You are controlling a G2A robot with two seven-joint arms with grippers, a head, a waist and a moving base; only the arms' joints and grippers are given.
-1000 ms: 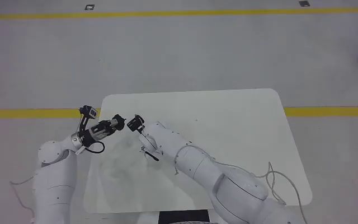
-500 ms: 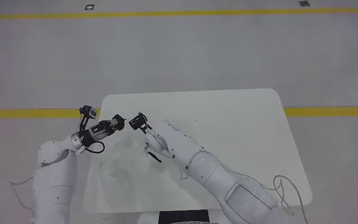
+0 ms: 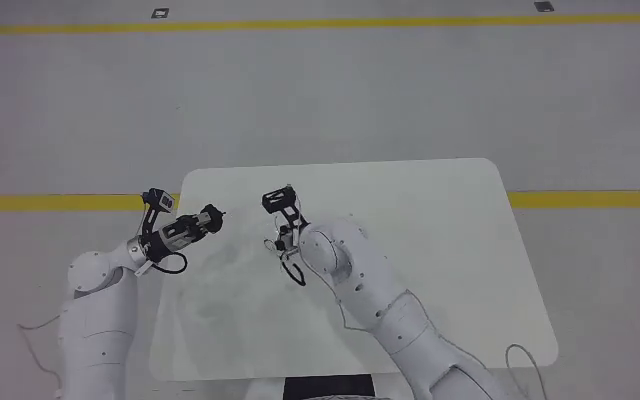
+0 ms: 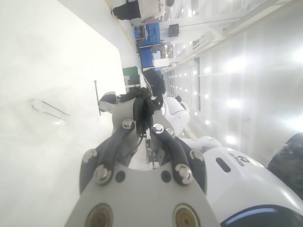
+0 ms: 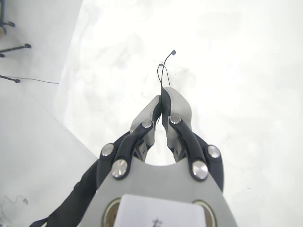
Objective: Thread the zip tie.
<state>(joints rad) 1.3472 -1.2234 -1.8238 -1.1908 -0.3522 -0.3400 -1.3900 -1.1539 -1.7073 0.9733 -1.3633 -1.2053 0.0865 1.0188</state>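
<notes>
1. Swung away from the left gripper [image 3: 213, 216], the right gripper [image 5: 163, 98] now hangs apart from it; a second ago they nearly met.
2. Right jaws clamp the thin black zip tie [image 5: 165, 72], with its head end poking past the tips above the white table [image 3: 450, 200].
3. Left jaws are pressed together by the table's left edge.
4. Another tie [image 4: 96, 95] lies bent into a loop on the tabletop.

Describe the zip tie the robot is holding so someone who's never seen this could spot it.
Over the white table, look at the right gripper, which is shut. Pinched in it is a thin black zip tie, nearly straight, its head end poking out past the tips. The other tie lies bent into a loop on the table, untouched.
</notes>
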